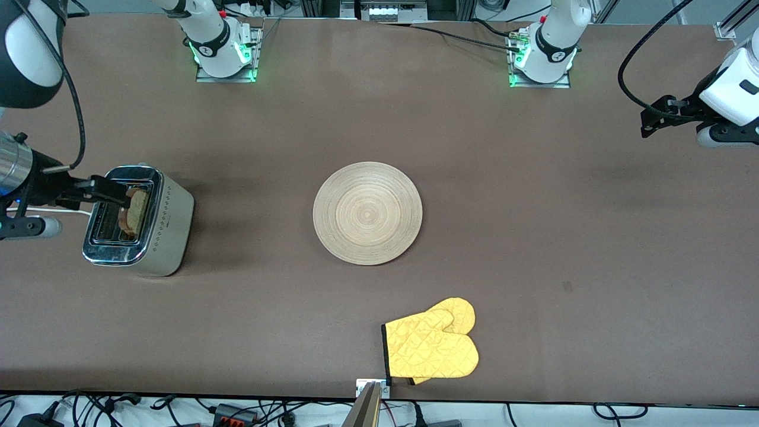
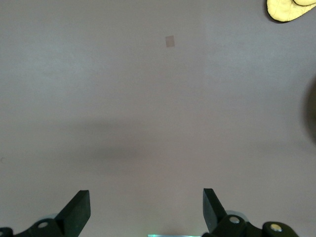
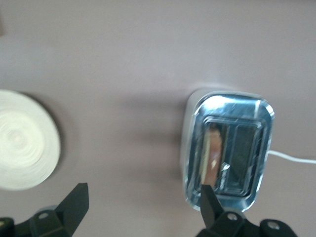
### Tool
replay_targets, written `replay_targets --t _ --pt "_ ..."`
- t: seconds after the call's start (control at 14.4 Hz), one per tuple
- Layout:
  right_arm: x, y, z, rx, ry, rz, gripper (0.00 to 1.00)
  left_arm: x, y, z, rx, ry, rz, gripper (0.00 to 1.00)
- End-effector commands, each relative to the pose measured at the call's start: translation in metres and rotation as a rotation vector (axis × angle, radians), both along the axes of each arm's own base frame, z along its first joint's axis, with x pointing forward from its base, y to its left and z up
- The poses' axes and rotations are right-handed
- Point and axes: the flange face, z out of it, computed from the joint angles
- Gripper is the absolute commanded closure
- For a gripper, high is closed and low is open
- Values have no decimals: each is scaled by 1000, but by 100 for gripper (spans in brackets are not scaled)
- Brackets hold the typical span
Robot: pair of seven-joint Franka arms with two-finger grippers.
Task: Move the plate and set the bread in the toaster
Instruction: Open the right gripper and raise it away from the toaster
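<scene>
The toaster [image 1: 169,237] stands at the right arm's end of the table. The bread [image 1: 136,212] stands in its slot on the side toward the plate; it also shows in the right wrist view [image 3: 213,153], inside the chrome top of the toaster [image 3: 261,114]. My right gripper [image 1: 121,196] [image 3: 146,203] is open and empty, up over the toaster. The wooden plate [image 1: 367,212] lies bare mid-table and shows in the right wrist view [image 3: 22,148]. My left gripper [image 1: 647,123] is open and empty, waiting over bare table at the left arm's end [image 2: 146,207].
A yellow oven mitt [image 1: 433,347] lies near the table's front edge, nearer to the camera than the plate; it also shows in the left wrist view [image 2: 291,9]. The toaster's white cord [image 1: 53,210] runs off toward the table's end. A small mark [image 1: 567,286] is on the tabletop.
</scene>
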Motion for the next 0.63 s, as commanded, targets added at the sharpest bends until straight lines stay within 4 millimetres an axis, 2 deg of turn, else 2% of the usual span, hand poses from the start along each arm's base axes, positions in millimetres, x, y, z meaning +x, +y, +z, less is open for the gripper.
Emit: replay_targets --t 0.0,0.07,0.28,0.56 --pt "-12 6 10 26 41 17 0 3 -1 0 -2 -9 14 0" --pt "-12 4 10 24 42 14 0 3 -1 2 -3 -13 14 0" --pt "-10 -23 8 30 39 -31 0 4 -1 4 -3 -15 14 0" --pt "-11 -29 10 20 40 -40 0 8 -1 8 -21 -40 15 0"
